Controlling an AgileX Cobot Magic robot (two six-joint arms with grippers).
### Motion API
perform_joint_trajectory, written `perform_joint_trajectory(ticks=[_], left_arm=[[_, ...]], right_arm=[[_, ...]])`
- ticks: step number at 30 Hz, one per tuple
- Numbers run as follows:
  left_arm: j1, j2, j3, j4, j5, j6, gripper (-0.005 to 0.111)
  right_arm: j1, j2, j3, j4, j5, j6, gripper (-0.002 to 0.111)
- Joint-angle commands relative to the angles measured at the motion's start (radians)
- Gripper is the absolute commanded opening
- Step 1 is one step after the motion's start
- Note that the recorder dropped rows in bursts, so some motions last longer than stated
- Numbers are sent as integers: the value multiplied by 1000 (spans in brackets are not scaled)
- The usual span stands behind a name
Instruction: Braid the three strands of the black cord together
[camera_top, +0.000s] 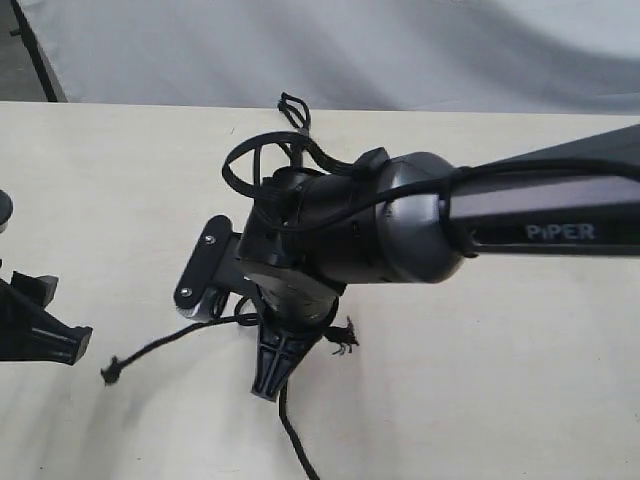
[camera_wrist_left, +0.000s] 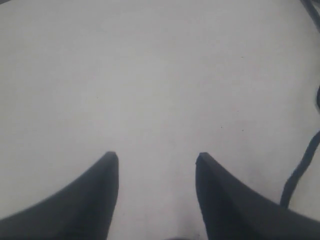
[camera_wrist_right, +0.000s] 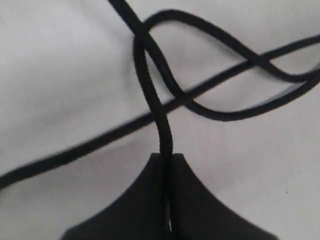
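The black cord lies on the pale table under my right arm, its short loops (camera_top: 293, 108) at the far end. One strand (camera_top: 160, 346) runs left to a frayed tip (camera_top: 110, 373). Another frayed tip (camera_top: 345, 335) shows just right of the gripper, and a third strand (camera_top: 296, 440) trails toward the front edge. My right gripper (camera_wrist_right: 167, 157) is shut on one strand (camera_wrist_right: 150, 95), which rises from its fingertips and crosses two others. It points down at the table (camera_top: 268, 385). My left gripper (camera_wrist_left: 157, 157) is open over bare table at the far left (camera_top: 40, 335).
The right arm's dark body (camera_top: 400, 235) covers the cord's middle, with a smooth black cable (camera_top: 245, 155) looped at its wrist. The table's (camera_top: 500, 380) far edge meets a grey backdrop (camera_top: 350, 50). A thin black line (camera_wrist_left: 300, 172) crosses the edge of the left wrist view.
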Motion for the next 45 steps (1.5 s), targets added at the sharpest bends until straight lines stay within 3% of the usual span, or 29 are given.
perform_joint_trajectory(ticks=[1,7,16,23,28,33,39,45], left_arm=[[-5,-1,6,-7,4,-9,46],[-5,-1,6,-14,-14,-9,46],[-5,16,6,-209,-285,280,46],[-5,231,6,-222,-375,302,46],[-5,386,-2,-100,-387,154,46],[-5,458,-4,131,-412,-124,46],[-5,460,-4,146,-501,-136,46],[-5,427,-4,144,-441,-160,46]], right_arm=[[-60,79,7,-21,-5,-3,-1],[-80,122,7,-2,23,-12,-1],[-80,120,7,72,21,-70,-1],[-80,120,7,72,4,-70,-1],[-80,120,7,74,2,-70,-1],[-80,120,7,83,4,-70,-1],[-80,122,7,83,4,-70,-1],[-80,122,7,83,4,-70,-1]])
